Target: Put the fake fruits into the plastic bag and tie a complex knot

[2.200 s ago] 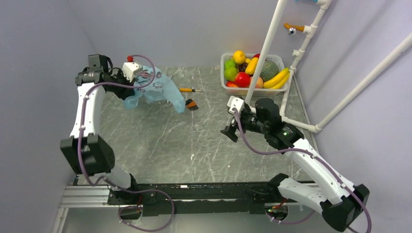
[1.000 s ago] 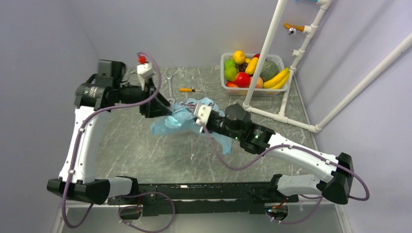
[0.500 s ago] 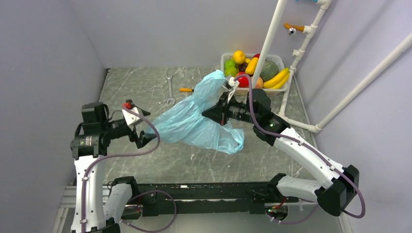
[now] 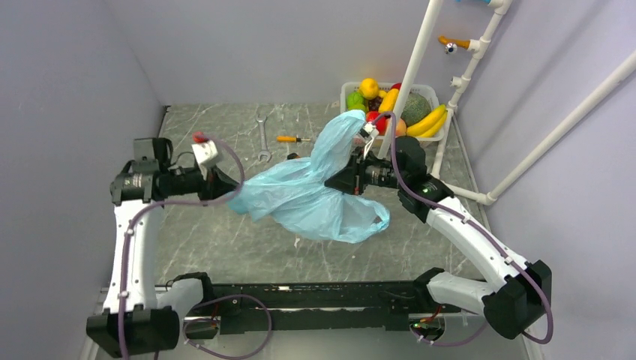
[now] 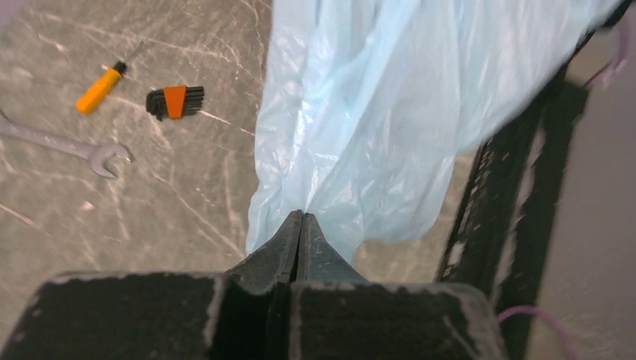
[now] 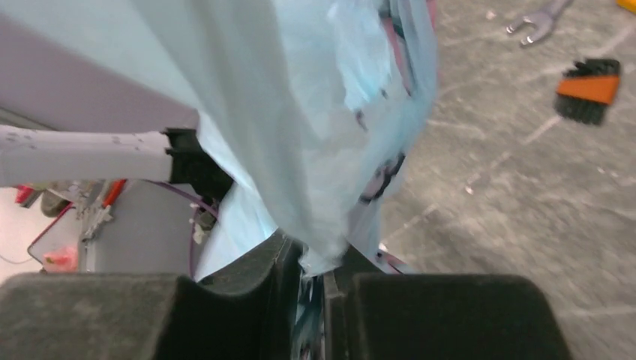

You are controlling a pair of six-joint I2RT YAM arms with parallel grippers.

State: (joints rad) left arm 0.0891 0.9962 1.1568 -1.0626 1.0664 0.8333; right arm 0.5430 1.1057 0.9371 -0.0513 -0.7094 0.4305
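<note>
Above the middle of the grey marbled table, the light-blue plastic bag is held off the surface, stretched between the two arms. The left gripper has its fingers pressed flat together on a thin edge of the film, and from that pinch the bag fans out wide and away in the left wrist view. The right gripper is clamped narrowly on another bunch of the same bag, with crinkled plastic squeezed between its fingers and the rest rising in front of its camera, where dark and pink print shows. Seen from overhead, the bag runs from the left gripper up to a peak beside the right wrist, then sags in a loose lobe on the near side of the right arm; whether that lobe touches the table cannot be told. At the far right of the table, the fake fruits sit piled in a white basket, well apart from the bag's held ends, with a lemon on top and bananas along the right side. An orange-handled screwdriver, a black hex key set with an orange holder and a steel wrench lie on the table beyond the bag. A white pipe frame stands beside the basket.
</note>
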